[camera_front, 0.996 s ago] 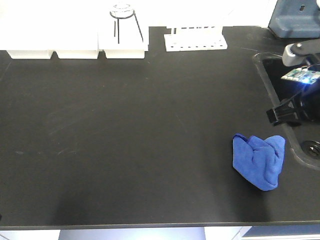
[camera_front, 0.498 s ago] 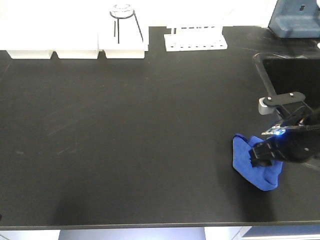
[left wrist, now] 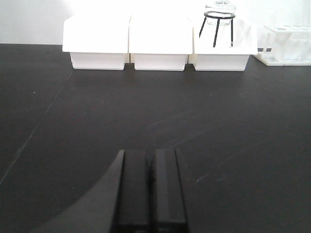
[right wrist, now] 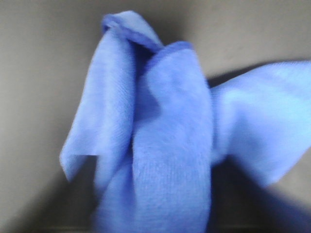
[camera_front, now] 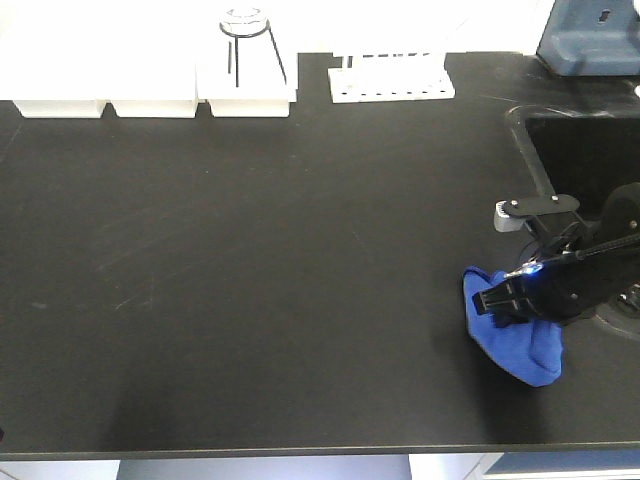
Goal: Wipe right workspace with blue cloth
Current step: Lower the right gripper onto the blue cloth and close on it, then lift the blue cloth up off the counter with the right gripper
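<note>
The blue cloth [camera_front: 522, 352] lies bunched on a black countertop [camera_front: 250, 260], close to the sink's near-left corner. My right gripper [camera_front: 497, 300] is down on the cloth's upper left part. In the right wrist view, a raised fold of the blue cloth [right wrist: 170, 121] fills the space between the dark fingers, which stand apart on either side, and the gripper [right wrist: 155, 199] is closing on the fold. My left gripper [left wrist: 150, 162] is shut and empty, well above bare countertop. The right workspace is in view.
A sink basin [camera_front: 585, 150] is cut into the counter at the right. Along the back stand white bins [camera_front: 150, 100], a glass flask on a tripod [camera_front: 245, 30] and a white rack [camera_front: 390, 80]. A blue-grey device [camera_front: 590, 40] is at the back right.
My right arm came from over the sink, down and left onto the cloth. The cloth's left edge has shifted slightly.
</note>
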Robot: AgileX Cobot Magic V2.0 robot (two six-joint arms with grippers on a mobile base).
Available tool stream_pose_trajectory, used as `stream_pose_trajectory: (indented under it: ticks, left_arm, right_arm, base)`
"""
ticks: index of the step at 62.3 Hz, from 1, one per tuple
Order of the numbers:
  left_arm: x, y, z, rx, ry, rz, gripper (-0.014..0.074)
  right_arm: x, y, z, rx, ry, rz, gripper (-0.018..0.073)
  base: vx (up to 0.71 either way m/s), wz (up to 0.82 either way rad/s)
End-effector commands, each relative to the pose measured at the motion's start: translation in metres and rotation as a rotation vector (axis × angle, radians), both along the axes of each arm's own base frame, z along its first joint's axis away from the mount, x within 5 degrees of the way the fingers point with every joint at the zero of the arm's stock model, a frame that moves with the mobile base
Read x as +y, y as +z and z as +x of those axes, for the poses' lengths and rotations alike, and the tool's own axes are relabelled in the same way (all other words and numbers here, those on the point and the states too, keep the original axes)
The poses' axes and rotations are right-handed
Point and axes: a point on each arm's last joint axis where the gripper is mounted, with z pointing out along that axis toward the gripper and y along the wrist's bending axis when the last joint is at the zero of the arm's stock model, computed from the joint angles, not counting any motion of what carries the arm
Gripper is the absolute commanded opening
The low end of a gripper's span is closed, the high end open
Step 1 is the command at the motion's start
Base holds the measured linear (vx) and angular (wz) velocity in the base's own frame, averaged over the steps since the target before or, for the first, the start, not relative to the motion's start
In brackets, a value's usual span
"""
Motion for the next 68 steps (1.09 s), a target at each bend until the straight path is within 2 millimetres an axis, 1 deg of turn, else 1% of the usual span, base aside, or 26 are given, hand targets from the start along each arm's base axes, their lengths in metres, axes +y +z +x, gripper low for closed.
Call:
stream_pose_trajectory:
  ticks: [1, 4, 7, 16, 19, 23, 27, 30, 33, 36, 37, 38, 39, 43, 47, 52, 58, 68]
  left_arm:
    - [-0.001, -0.002, 0.001, -0.068, -0.015, -0.009, -0.0006]
    - [-0.001, -0.002, 0.001, -0.068, -0.015, -0.009, -0.0006]
    - [-0.001, -0.002, 0.001, -0.068, -0.015, -0.009, -0.0006]
    - [-0.001, -0.002, 0.001, -0.068, -0.015, -0.009, -0.0006]
    - [-0.001, -0.002, 0.001, -0.068, -0.015, -0.009, -0.0006]
    - [-0.001, -0.002, 0.001, -0.068, -0.015, -0.009, -0.0006]
    - [-0.001, -0.002, 0.001, -0.068, -0.015, -0.009, -0.0006]
    - [-0.001, -0.002, 0.001, -0.068, -0.015, -0.009, -0.0006]
    - [-0.001, -0.002, 0.001, -0.068, -0.015, -0.009, -0.0006]
    - [-0.001, -0.002, 0.001, -0.068, -0.015, -0.009, -0.0006]
    - [-0.001, -0.002, 0.001, -0.068, -0.015, -0.009, -0.0006]
    - [-0.001, -0.002, 0.001, -0.068, -0.015, -0.009, -0.0006]
    - [-0.001, -0.002, 0.001, -0.068, -0.015, -0.009, -0.0006]
    - [-0.001, -0.002, 0.001, -0.068, -0.015, -0.009, -0.0006]
    - [-0.001, -0.002, 0.001, -0.068, -0.015, -0.009, -0.0006]
    - [-0.001, -0.002, 0.001, -0.068, -0.015, -0.009, -0.0006]
    - [-0.001, -0.002, 0.001, -0.068, -0.015, -0.009, -0.0006]
    - [-0.001, -0.002, 0.001, -0.068, -0.015, -0.009, -0.0006]
  right_arm:
    - [-0.002, 0.027, 0.004, -0.129, 0.01, 0.003, -0.0014]
    - [-0.002, 0.036, 0.002, -0.167, 0.008, 0.009, -0.0014]
    - [-0.002, 0.049, -0.002, -0.22, 0.006, 0.016, -0.0011]
    - [-0.005, 0.1, -0.024, -0.44, 0.002, 0.043, -0.0007]
    - [-0.006, 0.123, -0.037, -0.549, -0.001, 0.058, -0.0007]
    - [-0.008, 0.147, -0.055, -0.669, -0.007, 0.078, -0.0006]
    - [-0.01, 0.165, -0.072, -0.768, -0.021, 0.116, -0.0006]
    - [-0.011, 0.175, -0.09, -0.857, -0.037, 0.155, -0.0004]
    - [-0.012, 0.177, -0.102, -0.922, -0.054, 0.191, -0.0004]
    - [-0.013, 0.173, -0.115, -1.003, -0.076, 0.224, -0.0004]
    - [-0.014, 0.166, -0.119, -1.012, -0.084, 0.229, -0.0004]
    - [-0.015, 0.165, -0.124, -1.054, -0.092, 0.238, -0.0004]
    - [-0.016, 0.157, -0.126, -1.06, -0.099, 0.238, -0.0004]
    - [-0.02, 0.139, -0.135, -1.149, -0.115, 0.219, -0.0004]
    - [-0.025, 0.123, -0.139, -1.231, -0.127, 0.179, -0.0004]
    - [-0.029, 0.112, -0.139, -1.322, -0.145, 0.136, -0.0003]
    - [-0.031, 0.111, -0.138, -1.365, -0.156, 0.12, -0.0001]
    - [-0.031, 0.112, -0.138, -1.371, -0.159, 0.12, 0.0]
  base:
    - [0.0, 0.0]
    - [0.0, 0.0]
    - [0.0, 0.0]
    - [0.0, 0.0]
    - [0.0, 0.0]
    - [0.0, 0.0]
    - [0.0, 0.0]
    - [0.0, 0.0]
    - [0.0, 0.0]
    - [0.0, 0.0]
    - [0.0, 0.0]
    - [0.0, 0.0]
    - [0.0, 0.0]
    - [0.0, 0.0]
    - [0.0, 0.0]
    - [0.0, 0.0]
    - [0.0, 0.0]
    - [0.0, 0.0]
